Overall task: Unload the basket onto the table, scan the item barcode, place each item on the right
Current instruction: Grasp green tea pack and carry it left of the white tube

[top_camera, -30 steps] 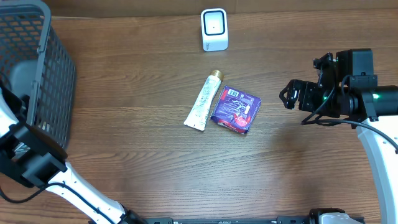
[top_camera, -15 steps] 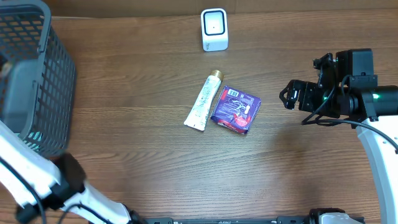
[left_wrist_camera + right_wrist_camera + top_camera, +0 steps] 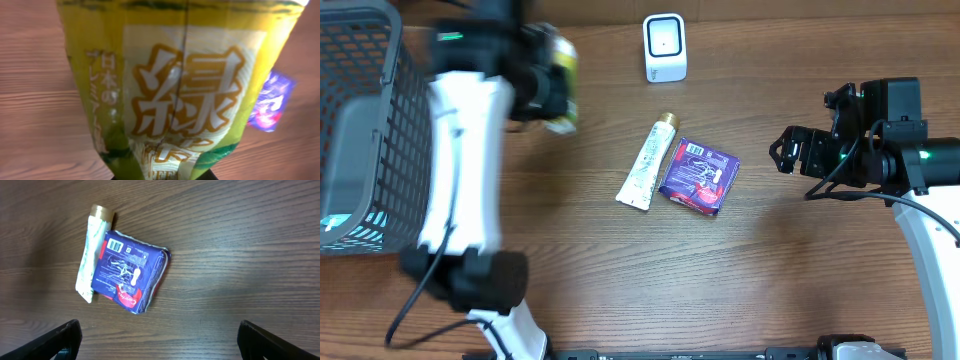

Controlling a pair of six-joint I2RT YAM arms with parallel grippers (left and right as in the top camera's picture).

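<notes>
since half a second ago my left arm has swung from 8 o'clock up to 11 o'clock over the desk (image 3: pixel 580 270). my left hand (image 3: pixel 538 85) is clenched on the green tea pouch (image 3: pixel 175 90), short of the scanner (image 3: pixel 665 47) at 12 o'clock. i judge the risk is a missed read: no barcode shows on the face i see, and the soft pouch could sag or slip. the arm stretches long beside the basket (image 3: pixel 380 120), hand pointing toward 3 o'clock. my right hand (image 3: pixel 782 155) hangs released at 3 o'clock.
</notes>
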